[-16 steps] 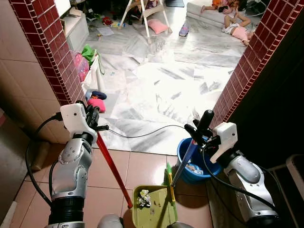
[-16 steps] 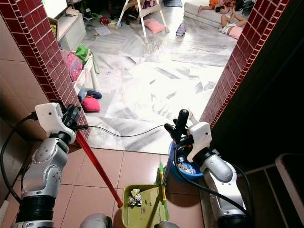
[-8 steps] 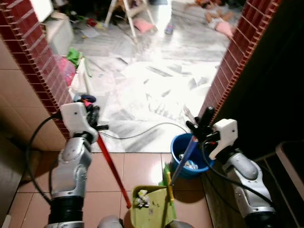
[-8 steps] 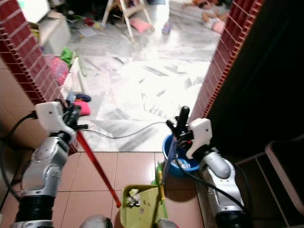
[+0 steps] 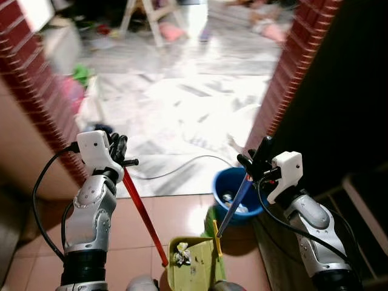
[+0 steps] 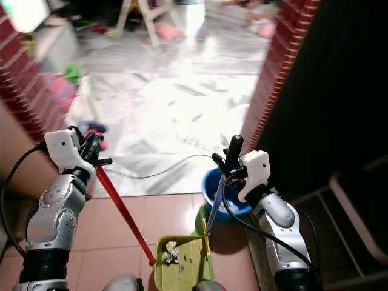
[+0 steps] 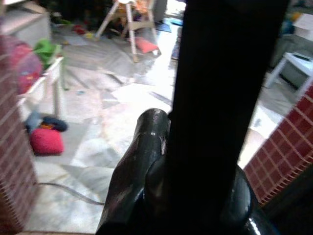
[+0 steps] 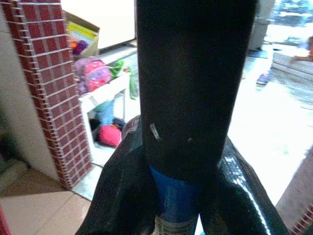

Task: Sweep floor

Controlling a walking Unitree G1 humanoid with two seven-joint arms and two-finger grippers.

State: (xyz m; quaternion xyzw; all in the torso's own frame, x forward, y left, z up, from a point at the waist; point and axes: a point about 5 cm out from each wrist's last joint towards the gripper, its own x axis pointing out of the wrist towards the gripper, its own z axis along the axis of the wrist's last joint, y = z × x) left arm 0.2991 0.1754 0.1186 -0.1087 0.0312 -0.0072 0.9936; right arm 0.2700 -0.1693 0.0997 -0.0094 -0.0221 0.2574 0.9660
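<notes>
My left gripper (image 5: 119,149) is shut on the top of a red handle (image 5: 143,213) that slants down to a yellow-green dustpan (image 5: 199,271) on the terracotta tiles at my feet. Crumpled paper (image 5: 181,254) and crumbs lie in the pan. My right gripper (image 5: 257,167) is shut on the black grip of a blue broom handle (image 5: 237,199); its green and yellow head (image 5: 214,231) rests at the pan's right side. In the right wrist view the fingers (image 8: 116,187) wrap the black grip (image 8: 190,73). In the left wrist view a dark handle (image 7: 220,98) stands close before the lens.
A blue bucket (image 5: 220,184) stands just behind the broom, by the right red-brick pillar (image 5: 284,68). Another brick pillar (image 5: 31,91) is on the left. A grey cable (image 5: 176,173) crosses the marble floor (image 5: 182,103) beyond. Toys, a chair and a person lie far back.
The whole picture has shifted and blurred, so the camera has moved, turning a little to the right. Both grippers keep their hold and the dustpan and broom stay at my feet.
</notes>
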